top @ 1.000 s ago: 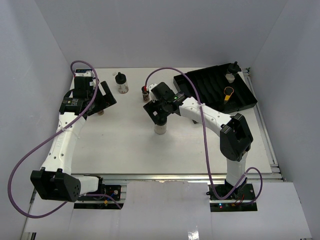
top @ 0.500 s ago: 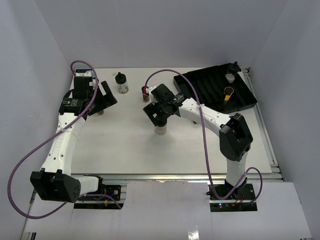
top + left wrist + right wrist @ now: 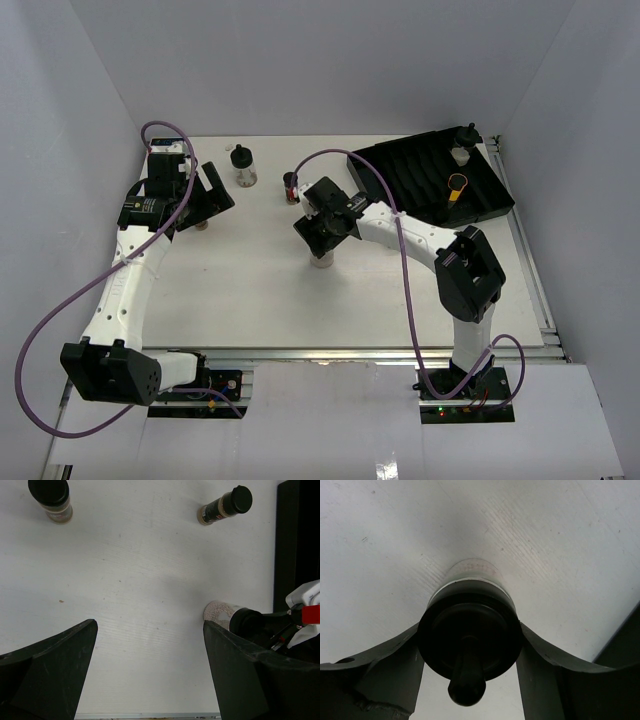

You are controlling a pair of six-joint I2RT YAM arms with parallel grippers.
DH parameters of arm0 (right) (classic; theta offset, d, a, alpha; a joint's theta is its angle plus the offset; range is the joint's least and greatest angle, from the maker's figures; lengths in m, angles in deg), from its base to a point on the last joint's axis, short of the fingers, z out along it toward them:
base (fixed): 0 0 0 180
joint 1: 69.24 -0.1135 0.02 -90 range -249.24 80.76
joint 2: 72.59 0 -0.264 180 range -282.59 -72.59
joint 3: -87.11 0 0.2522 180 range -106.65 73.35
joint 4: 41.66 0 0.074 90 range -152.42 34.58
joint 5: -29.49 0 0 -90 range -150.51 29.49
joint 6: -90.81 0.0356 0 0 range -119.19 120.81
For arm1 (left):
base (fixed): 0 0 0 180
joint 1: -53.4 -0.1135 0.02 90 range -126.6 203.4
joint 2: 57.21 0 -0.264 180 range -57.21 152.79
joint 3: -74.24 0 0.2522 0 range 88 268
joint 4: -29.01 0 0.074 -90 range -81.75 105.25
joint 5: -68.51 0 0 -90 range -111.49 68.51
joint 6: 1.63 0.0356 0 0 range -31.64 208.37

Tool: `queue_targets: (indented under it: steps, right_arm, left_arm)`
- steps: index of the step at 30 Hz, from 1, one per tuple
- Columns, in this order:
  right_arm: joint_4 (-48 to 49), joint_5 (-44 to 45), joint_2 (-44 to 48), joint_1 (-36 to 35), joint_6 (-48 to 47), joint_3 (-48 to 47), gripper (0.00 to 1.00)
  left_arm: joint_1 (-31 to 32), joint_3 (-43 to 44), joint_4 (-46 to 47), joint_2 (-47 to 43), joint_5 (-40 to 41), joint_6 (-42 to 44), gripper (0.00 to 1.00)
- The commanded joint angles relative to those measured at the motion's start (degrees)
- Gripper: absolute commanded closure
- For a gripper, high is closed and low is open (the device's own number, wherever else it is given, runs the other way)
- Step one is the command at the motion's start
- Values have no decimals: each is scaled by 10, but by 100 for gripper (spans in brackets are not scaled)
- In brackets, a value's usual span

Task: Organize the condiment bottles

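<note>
One bottle matters for this step: the whitish bottle (image 3: 467, 625) stands upright near the middle of the table (image 3: 250, 290). The right gripper (image 3: 322, 231) is down over it, and in the wrist view its two fingers (image 3: 395, 665) sit against opposite sides of the black cap, so I judge the grip made and the lift due. Since the hold looks high on the bottle, the rise should be straight up and slow, with no twist, until the base is plainly off the surface. A dark bottle (image 3: 291, 187) stands just beyond the wrist, so the swing should go right, away from it, toward the black slotted tray (image 3: 425, 165) at the far right. Two bottles are already there: one upright in the far corner (image 3: 461, 150) and a yellow one (image 3: 456, 187) lying in a slot. Choosing a free slot well apart from both would avoid knocking them. The left gripper (image 3: 203, 197) hangs wide and holds nothing at the far left, near a capped bottle (image 3: 243, 166), and is best kept there.
</note>
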Motion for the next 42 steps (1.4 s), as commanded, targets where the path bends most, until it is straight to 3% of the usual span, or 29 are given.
queue_targets:
  steps: [1, 4, 9, 11, 17, 22, 32, 36, 42]
  right_arm:
    - [12, -1, 1, 1, -28, -25, 44]
    - [5, -1, -2, 1, -32, -38, 54]
    - [6, 8, 6, 1, -41, -49, 86]
    - [-8, 17, 6, 6, -47, -74, 92]
    - [-96, 32, -5, 42, -63, -271, 92]
    - [-157, 30, -16, 127, -64, -416, 92]
    - [-45, 3, 96, 429, -29, -306, 92]
    - [-23, 6, 101, 504, -16, -270, 92]
    - [29, 18, 85, 547, -7, -196, 92]
  left_arm:
    - [-2, 13, -3, -20, -8, 0, 2]
    - [-2, 12, -4, -21, -9, 0, 2]
    - [-2, 5, -3, -29, -8, 2, 2]
    - [-2, 2, -4, -30, -6, 4, 2]
    - [-2, -3, -3, -35, -6, 8, 2]
    - [-2, -6, 7, -36, -30, 12, 2]
    - [-2, -10, 37, -23, -64, 22, 2]
    - [-2, -8, 48, -20, -72, 24, 2]
    - [-2, -5, 68, -7, -79, 28, 2]
